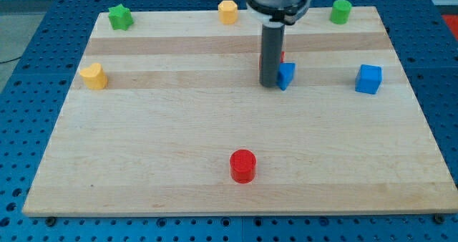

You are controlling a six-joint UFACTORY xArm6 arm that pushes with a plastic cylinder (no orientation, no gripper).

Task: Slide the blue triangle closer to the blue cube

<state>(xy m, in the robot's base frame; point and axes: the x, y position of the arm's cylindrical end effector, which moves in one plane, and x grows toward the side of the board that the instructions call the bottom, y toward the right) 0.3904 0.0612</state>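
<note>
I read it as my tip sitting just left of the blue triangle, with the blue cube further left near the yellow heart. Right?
Not quite. My tip is just left of the blue triangle, but the blue cube lies toward the view's right, not near the yellow heart. The camera view shows this.

My tip (270, 85) sits touching the blue triangle (287, 76) on its view-left side. A red block (281, 56), mostly hidden behind the rod, is just above the tip. To the view's right, btwn triangle and blue cube (368, 79), bare board, nothing in the lane. Below the tip wide open till the red cylinder (242, 165) near bottom. Left open up to the yellow heart (94, 76). Yellow block (227, 12), green star (120, 17), green cylinder (340, 11) line the top edge, well apart.
</note>
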